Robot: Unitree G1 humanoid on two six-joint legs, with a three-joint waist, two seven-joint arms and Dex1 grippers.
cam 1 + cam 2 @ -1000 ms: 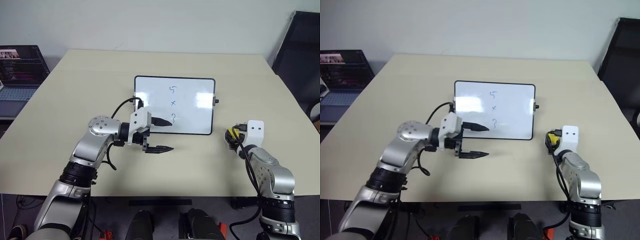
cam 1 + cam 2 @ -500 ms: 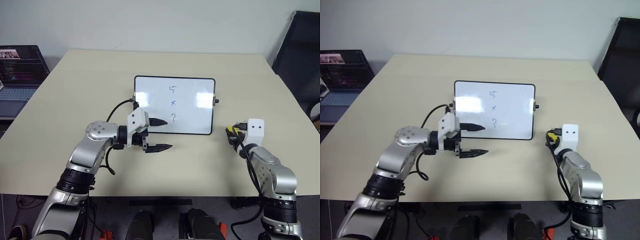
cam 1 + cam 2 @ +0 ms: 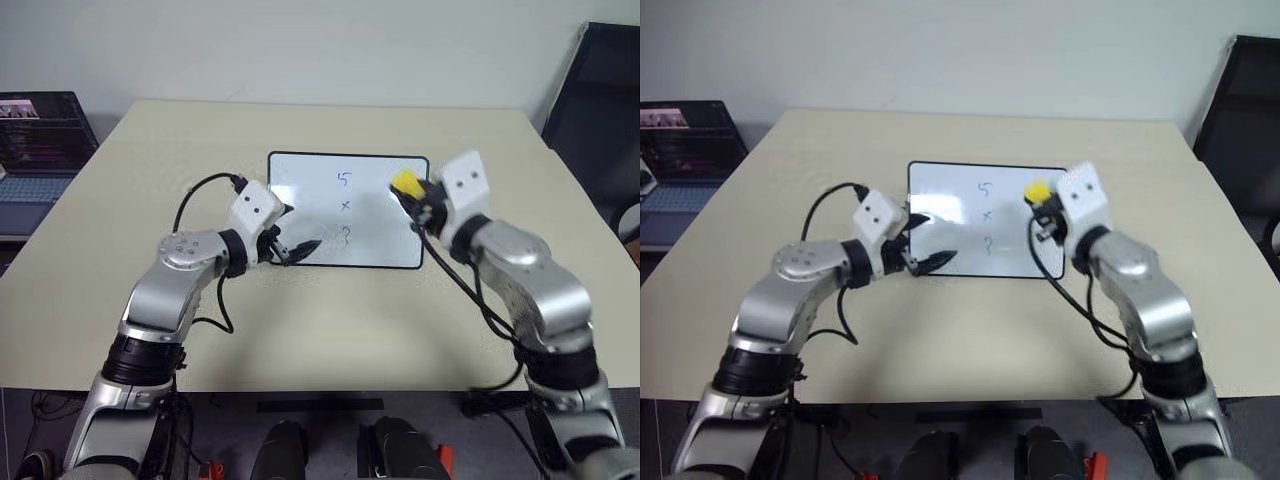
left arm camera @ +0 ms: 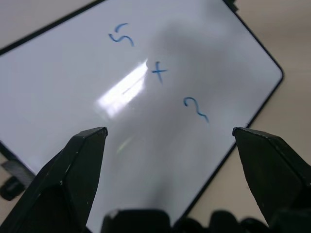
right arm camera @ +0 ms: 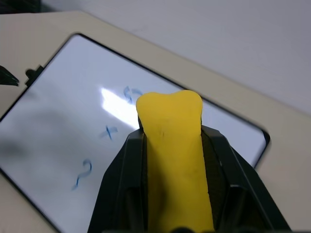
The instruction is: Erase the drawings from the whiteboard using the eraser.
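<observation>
The whiteboard (image 3: 305, 190) lies flat mid-table, black-framed. Its drawings form a column: a "5"-like squiggle (image 3: 345, 180), an "x" (image 3: 346, 206) and a "?"-like mark (image 3: 346, 235). All three also appear in the left wrist view, the "x" (image 4: 159, 71) in the middle. My right gripper (image 3: 412, 195) hovers above the board's right part, shut on the yellow eraser (image 3: 404, 183). In the right wrist view the eraser (image 5: 175, 160) sticks out between the black fingers (image 5: 124, 170), just right of the marks. My left gripper (image 3: 300, 228) is open over the board's near-left corner, holding nothing.
A laptop (image 3: 35, 140) stands off the table's left side. A black chair (image 3: 600, 100) is at the far right. Bare table (image 3: 150, 160) surrounds the board on all sides.
My right gripper has risen from the table right of the board and swung left over it with the eraser. My left gripper has moved forward over the board's corner and turned.
</observation>
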